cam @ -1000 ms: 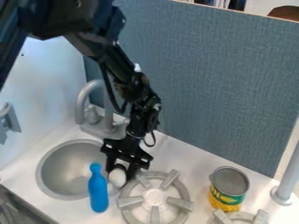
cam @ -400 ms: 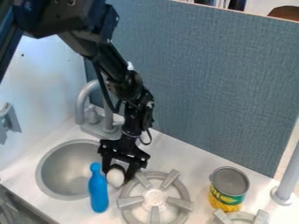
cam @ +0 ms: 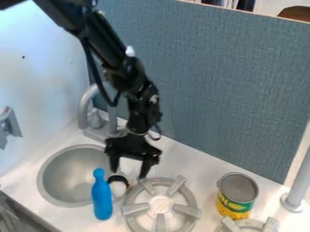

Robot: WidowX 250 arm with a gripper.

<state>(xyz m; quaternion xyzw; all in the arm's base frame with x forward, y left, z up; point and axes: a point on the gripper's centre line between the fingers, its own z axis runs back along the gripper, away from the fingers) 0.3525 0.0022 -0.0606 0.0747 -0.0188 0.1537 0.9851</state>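
So the gripper [cam: 128, 174] was spread pretty wide, holding nothing, right by some black-and-white object [cam: 118, 187] near the blue bottle [cam: 102, 199]

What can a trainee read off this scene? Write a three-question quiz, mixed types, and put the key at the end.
1. What colour is the bottle at the edge of the sink? (a) green (b) blue (c) yellow
2. True or false: the gripper has its fingers apart.
3. Fill in: the burner lies between the white-and-black object and the ____.
Key: 1. b; 2. true; 3. can
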